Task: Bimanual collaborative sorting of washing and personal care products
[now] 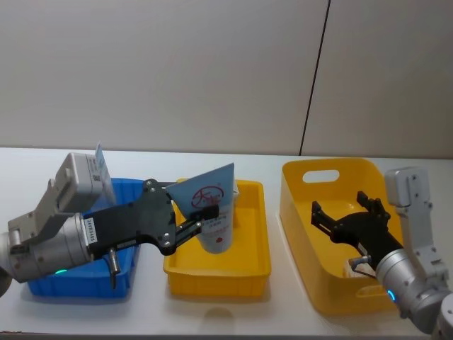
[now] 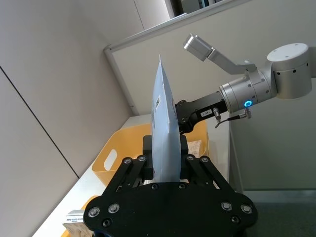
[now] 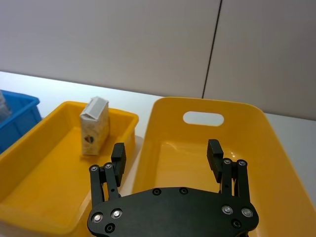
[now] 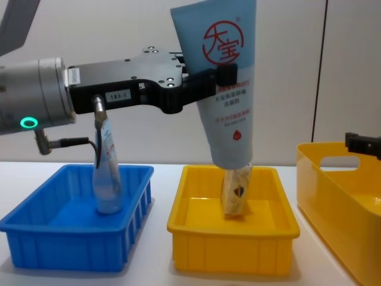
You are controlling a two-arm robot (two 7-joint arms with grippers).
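Clamping left gripper (image 4: 221,76) fingers on the pale blue plastic squeeze tube (image 4: 229,113) above the shallow yellow tray (image 4: 232,231) — likely for handing over to the right gripper — holding right gripper (image 3: 166,148) fingers apart over the deep yellow bin (image 1: 299,234).

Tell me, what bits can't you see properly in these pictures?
- Chest view: the held tube, clamped in the left gripper, covers the top of the carton in the yellow tray.
- Head view: the left arm covers most of the second tube in the blue bin.
- Head view: the open right gripper hides part of something pale in the yellow basket; cannot tell what.
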